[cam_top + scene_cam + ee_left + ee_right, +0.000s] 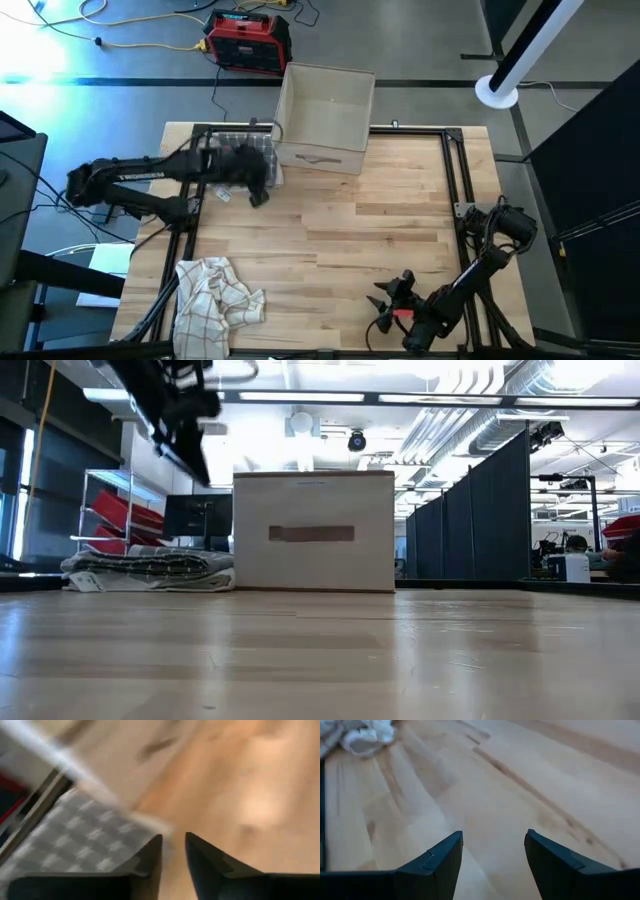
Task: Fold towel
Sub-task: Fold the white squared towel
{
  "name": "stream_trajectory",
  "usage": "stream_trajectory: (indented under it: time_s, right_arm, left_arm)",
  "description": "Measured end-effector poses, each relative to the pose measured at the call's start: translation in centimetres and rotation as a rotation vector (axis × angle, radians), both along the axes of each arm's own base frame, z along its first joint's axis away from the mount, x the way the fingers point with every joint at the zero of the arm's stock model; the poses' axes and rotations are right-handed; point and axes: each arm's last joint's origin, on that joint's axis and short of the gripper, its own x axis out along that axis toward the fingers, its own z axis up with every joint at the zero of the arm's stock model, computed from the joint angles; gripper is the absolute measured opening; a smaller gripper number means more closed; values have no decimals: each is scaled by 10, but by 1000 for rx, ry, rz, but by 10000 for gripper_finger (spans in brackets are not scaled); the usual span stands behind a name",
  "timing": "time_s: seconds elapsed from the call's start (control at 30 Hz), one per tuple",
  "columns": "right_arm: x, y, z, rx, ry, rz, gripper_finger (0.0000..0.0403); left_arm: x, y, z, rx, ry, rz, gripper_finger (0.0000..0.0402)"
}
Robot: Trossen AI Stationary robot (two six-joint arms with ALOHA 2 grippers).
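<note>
Bare wooden table [320,660] — open-plan room behind

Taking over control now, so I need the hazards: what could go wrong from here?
1. The left gripper hangs beside the box and the folded towel; a careless swing may knock either one.
2. The crumpled towel lies at the near left table edge, partly overhanging; a tug could drag it off.
3. The right gripper, fingers open, sits far from that towel; reaching across may be awkward.
</note>
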Motion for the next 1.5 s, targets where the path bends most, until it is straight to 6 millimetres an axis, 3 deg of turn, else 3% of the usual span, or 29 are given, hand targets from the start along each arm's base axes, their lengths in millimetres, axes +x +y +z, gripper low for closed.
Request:
stream_trajectory:
  time_s: [0.13,0.37,0.47,0.67,0.83,1.03,1.17,1.37,1.5]
  right_arm:
    - [10,-7,21,-30,-4,55,199]
    - [28,-14,58,-118,-52,195,199]
    - [32,-18,63,-158,-51,217,199]
    - [39,-27,61,-195,-21,204,199]
    - [44,-33,61,-216,-8,193,199]
    - [49,-38,60,-200,-7,170,199]
    - [47,-35,60,-166,-1,189,199]
    - [43,-31,60,-131,-10,188,199]
    - [43,-31,60,-132,-10,186,199]
  left_arm:
    - [11,-46,5,-2,-87,-164,8]
    - [-3,-123,-4,-85,-92,-423,5]
    - [-20,-154,-19,-214,-35,-530,2]
    - [-42,-201,-43,-412,79,-551,35]
    - [-46,-217,-59,-419,169,-528,88]
    - [-49,-218,-81,-362,359,-506,152]
    - [-47,-222,-92,-389,443,-485,173]
    - [-43,-234,-107,-496,562,-573,159]
    - [-42,-236,-120,-494,638,-567,87]
